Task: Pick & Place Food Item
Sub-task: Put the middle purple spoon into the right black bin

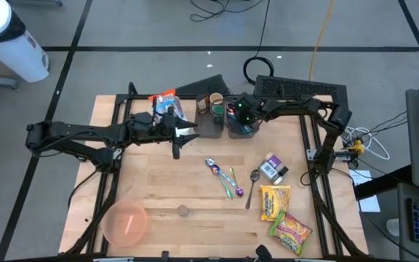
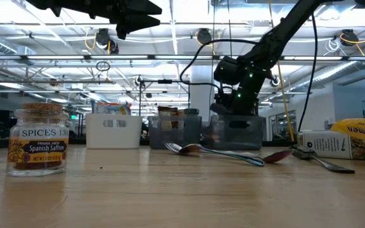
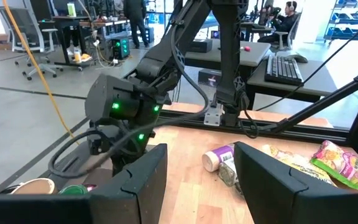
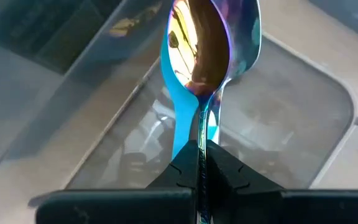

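Note:
My right gripper [image 1: 240,116] is at the far middle of the table, shut on an iridescent blue-purple spoon [image 4: 210,43] that reaches over the inside of a clear grey bin [image 4: 284,118]. The low view shows this gripper [image 2: 236,95] reaching down into the bin [image 2: 236,132]. My left gripper [image 1: 184,135] is open and level, well above the table, left of the bins. Nothing is between its fingers [image 3: 197,180]. Two food packets [image 1: 275,201] [image 1: 291,231] lie flat at the near right. My right gripper pinches the spoon's handle [image 4: 199,134] between its two fingers [image 4: 229,168], just behind the bowl. The fingers slant down from the table's right side and lie along the handle. The spoon's bowl sticks out past the fingertips, its hollow facing the wrist camera, over the bin's floor.
A second bin [image 1: 209,120] with cups stands left of the grey one, and a snack bag [image 1: 164,105] lies beside it. Loose spoons [image 1: 214,166] [image 1: 253,182] and a small box [image 1: 273,169] lie mid-table. A pink bowl [image 1: 126,222] and a spice jar [image 1: 182,211] are near the front.

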Robot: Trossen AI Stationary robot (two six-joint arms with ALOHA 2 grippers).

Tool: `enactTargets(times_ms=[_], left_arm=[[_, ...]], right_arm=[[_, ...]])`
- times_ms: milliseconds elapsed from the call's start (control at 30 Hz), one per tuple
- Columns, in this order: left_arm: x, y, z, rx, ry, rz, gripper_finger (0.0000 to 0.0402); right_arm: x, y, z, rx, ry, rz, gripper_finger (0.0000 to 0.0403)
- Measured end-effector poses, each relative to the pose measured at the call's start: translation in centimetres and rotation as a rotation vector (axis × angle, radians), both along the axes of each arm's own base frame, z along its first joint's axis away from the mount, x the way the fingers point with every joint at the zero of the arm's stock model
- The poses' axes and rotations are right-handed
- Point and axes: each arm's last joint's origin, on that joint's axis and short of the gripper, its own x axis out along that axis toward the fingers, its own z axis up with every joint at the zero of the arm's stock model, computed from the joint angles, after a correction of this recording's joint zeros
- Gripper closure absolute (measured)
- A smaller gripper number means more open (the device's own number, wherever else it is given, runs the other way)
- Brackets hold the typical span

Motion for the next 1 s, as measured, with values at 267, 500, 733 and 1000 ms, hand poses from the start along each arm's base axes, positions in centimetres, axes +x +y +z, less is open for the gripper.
enactTargets(times_ms=[267,500,733,1000], left_arm=[[0.0,-0.02,0.0,0.0,0.001,-0.001,0.021],[0.0,-0.02,-0.01,0.005,0.002,-0.001,0.021],[-0.01,0.0,-0.01,0.003,0.002,0.0,0.021],[-0.01,0.0,-0.02,0.003,0.003,0.0,0.021]], right_arm=[[0.4,-0.21,-0.23,-0.042,-0.009,-0.014,0.0402],[0.37,-0.22,-0.24,-0.032,-0.013,-0.005,0.0399],[0.38,-0.22,-0.27,-0.032,-0.013,-0.002,0.0359],[0.37,-0.22,-0.28,-0.031,-0.013,-0.004,0.0314]])
